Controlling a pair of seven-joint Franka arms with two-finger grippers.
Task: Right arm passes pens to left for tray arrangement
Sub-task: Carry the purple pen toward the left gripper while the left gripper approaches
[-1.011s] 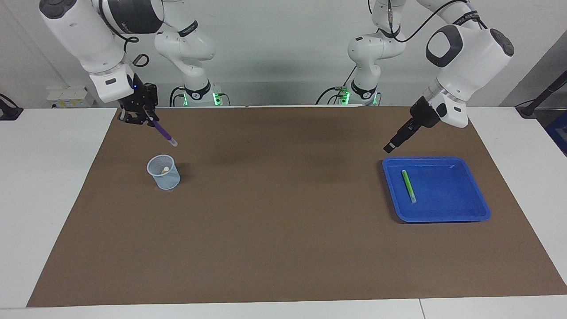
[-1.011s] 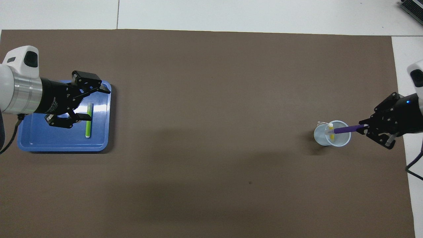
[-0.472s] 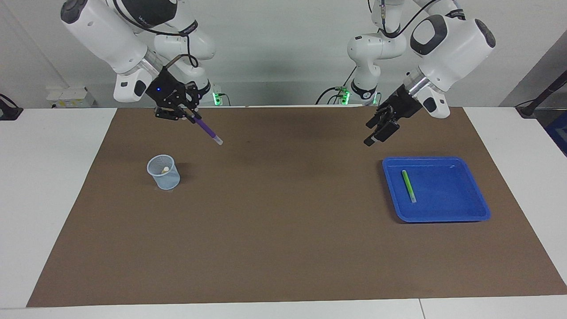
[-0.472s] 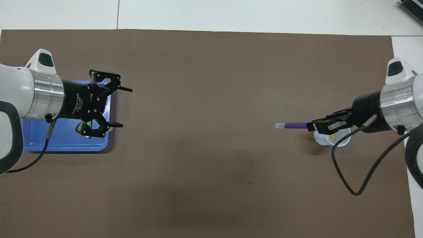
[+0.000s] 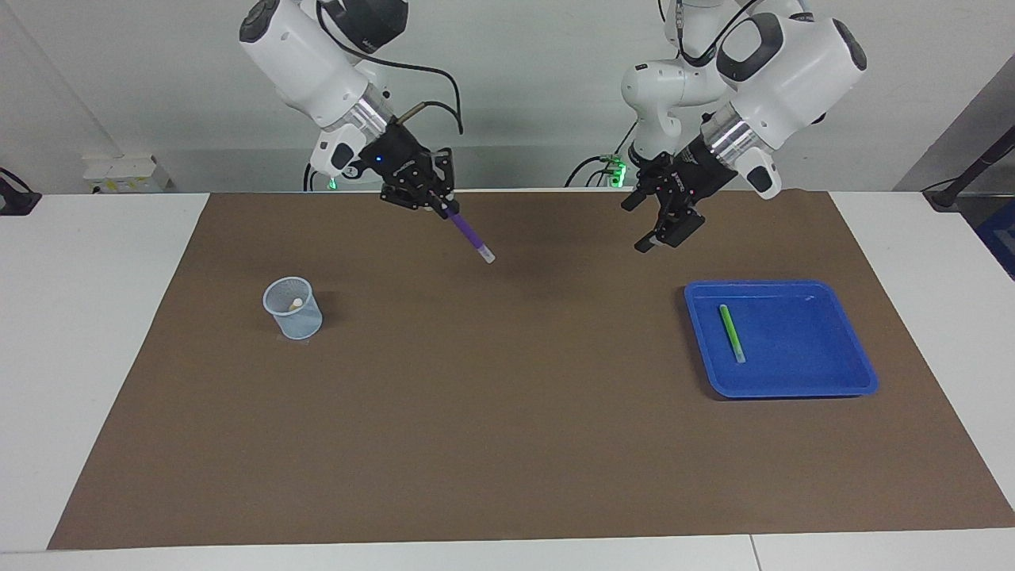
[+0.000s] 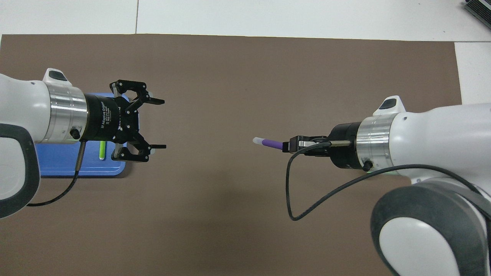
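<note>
My right gripper [image 5: 438, 206] hangs over the middle of the brown mat, shut on the upper end of a purple pen [image 5: 469, 234]. The pen slants down, and its whitish end points toward the left arm. In the overhead view the purple pen [image 6: 268, 142] sticks out of the right gripper [image 6: 291, 145] toward the open left gripper [image 6: 163, 124], with a wide gap between them. The left gripper [image 5: 662, 238] holds nothing and is over the mat beside the blue tray [image 5: 840, 349]. A green pen [image 5: 731, 333] lies in the tray.
A pale-blue mesh cup [image 5: 293, 308] stands toward the right arm's end of the mat, and a whitish pen end shows inside it. The right arm hides the cup in the overhead view. White table surrounds the brown mat [image 5: 492, 412].
The right arm has carried the purple pen from above the cup to the mat's middle. The left gripper has come off the tray toward the middle and turned its open jaws to the pen.
</note>
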